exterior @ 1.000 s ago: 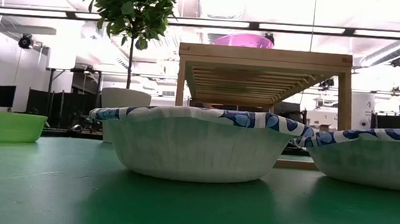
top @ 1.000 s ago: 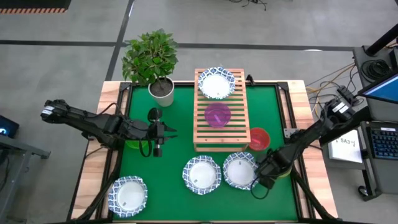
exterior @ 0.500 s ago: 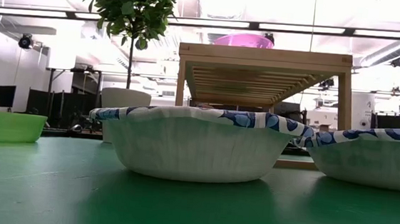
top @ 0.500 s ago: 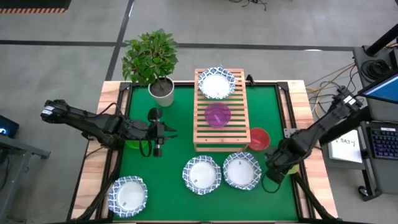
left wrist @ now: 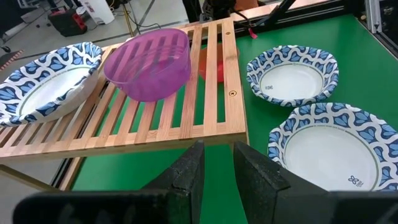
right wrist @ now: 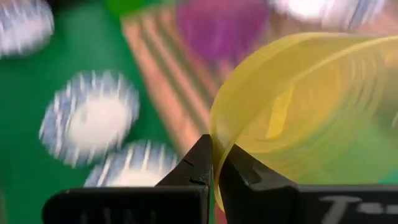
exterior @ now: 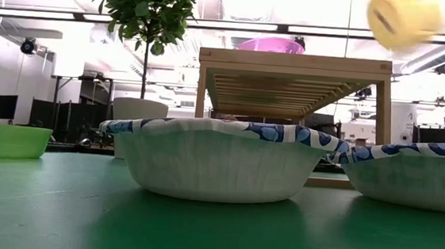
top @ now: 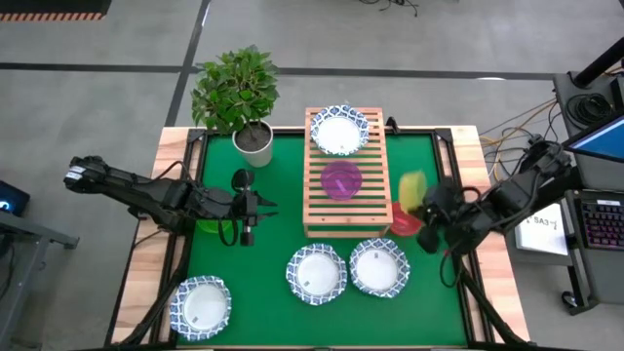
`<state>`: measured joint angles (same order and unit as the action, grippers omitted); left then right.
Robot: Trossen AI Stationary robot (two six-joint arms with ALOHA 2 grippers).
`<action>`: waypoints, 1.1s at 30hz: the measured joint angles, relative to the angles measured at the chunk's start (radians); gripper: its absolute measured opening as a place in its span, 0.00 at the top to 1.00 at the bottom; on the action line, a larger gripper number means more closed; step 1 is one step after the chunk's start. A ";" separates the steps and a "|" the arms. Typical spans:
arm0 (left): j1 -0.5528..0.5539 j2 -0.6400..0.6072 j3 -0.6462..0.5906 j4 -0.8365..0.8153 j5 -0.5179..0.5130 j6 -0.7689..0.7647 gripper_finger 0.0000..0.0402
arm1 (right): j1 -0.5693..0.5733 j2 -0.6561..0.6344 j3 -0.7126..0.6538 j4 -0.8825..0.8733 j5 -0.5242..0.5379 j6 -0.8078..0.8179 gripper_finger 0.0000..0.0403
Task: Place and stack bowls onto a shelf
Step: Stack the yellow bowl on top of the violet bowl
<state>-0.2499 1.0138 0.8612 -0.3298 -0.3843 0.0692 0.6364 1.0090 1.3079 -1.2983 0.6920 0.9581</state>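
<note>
up off the table by the shelf's right edge, the yellow bowl (top: 411,185) is hanging in the air, pinched by its rim between the fingers of the right gripper (right wrist: 216,163). it is floating above the red bowl (top: 404,220), which is sitting on the green mat (top: 278,185) just beside the shelf (top: 347,210). from low down the yellow bowl (exterior: 404,19) is showing higher than the shelf top.

the relation that matters: the shelf is lying to the left of the carried bowl, its long side running away from the front of the table. the right arm is much the nearer one. on the slats the purple bowl (top: 341,180) is sitting mid-shelf and a patterned bowl (top: 339,131) at the far end, so the free slats are toward the near end. my guess is the bowl is heading either there or into the purple bowl.

the left gripper (left wrist: 217,168) is waiting over the mat left of the shelf, fingers close together with a thin gap and nothing between them. three more patterned bowls are lying on the mat, two (top: 317,274) (top: 378,266) in front of the shelf and one (top: 201,304) at the near left corner.

a second ago the right gripper was down low at the front right, beside the patterned bowl there; now it is raised and pulled back toward the shelf with the yellow bowl in plain sight. everything else is lying as it was.
</note>
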 joint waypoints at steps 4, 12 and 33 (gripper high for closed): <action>0.000 0.000 0.000 0.000 0.000 -0.003 0.83 | -0.006 0.009 0.013 0.173 0.164 -0.277 0.98; 0.000 0.000 0.000 0.000 0.000 -0.003 0.83 | -0.103 0.067 0.012 0.537 0.177 -0.726 0.98; 0.000 0.000 -0.003 0.000 0.000 -0.005 0.83 | -0.477 0.288 0.076 0.485 -0.176 -0.868 0.98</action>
<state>-0.2497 1.0138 0.8587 -0.3302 -0.3840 0.0647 0.1598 1.2971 1.3834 -0.8135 0.5156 0.0898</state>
